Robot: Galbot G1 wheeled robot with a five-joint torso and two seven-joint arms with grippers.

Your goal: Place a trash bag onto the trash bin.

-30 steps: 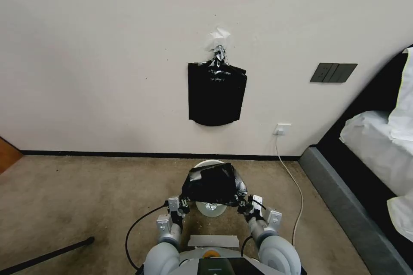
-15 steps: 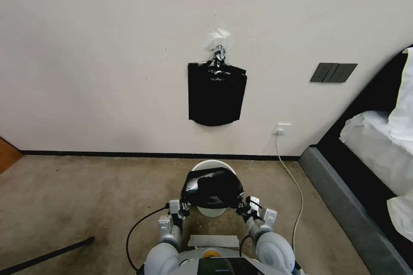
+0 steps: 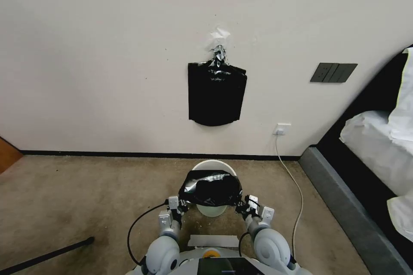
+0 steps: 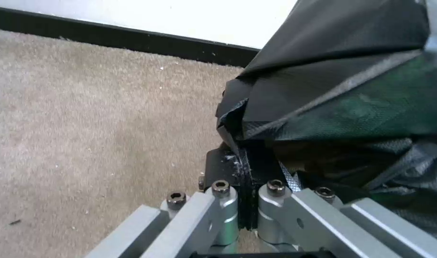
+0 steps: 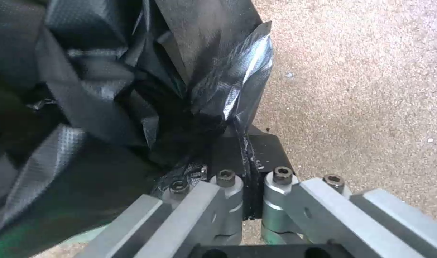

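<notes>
On the carpet (image 3: pixel 86 197) before the wall (image 3: pixel 107 51), in the head view, the white bin (image 3: pixel 211 209) stands just ahead of the robot. The black bag (image 3: pixel 211 187) is stretched over the bin's top, covering most of the rim; a strip of rim shows at the far side. The left end effector (image 3: pixel 183 207) grips the bag's left edge and the right end effector (image 3: pixel 239 209) grips its right edge. A bundle of bags (image 3: pixel 216 94) hangs on the wall above.

In the left wrist view, the left end effector (image 4: pixel 243 168) is closed, pinching a fold of the bag (image 4: pixel 342 93).

In the right wrist view, the right end effector (image 5: pixel 242 157) is closed, pinching a crumpled fold of the bag (image 5: pixel 132 82).
</notes>
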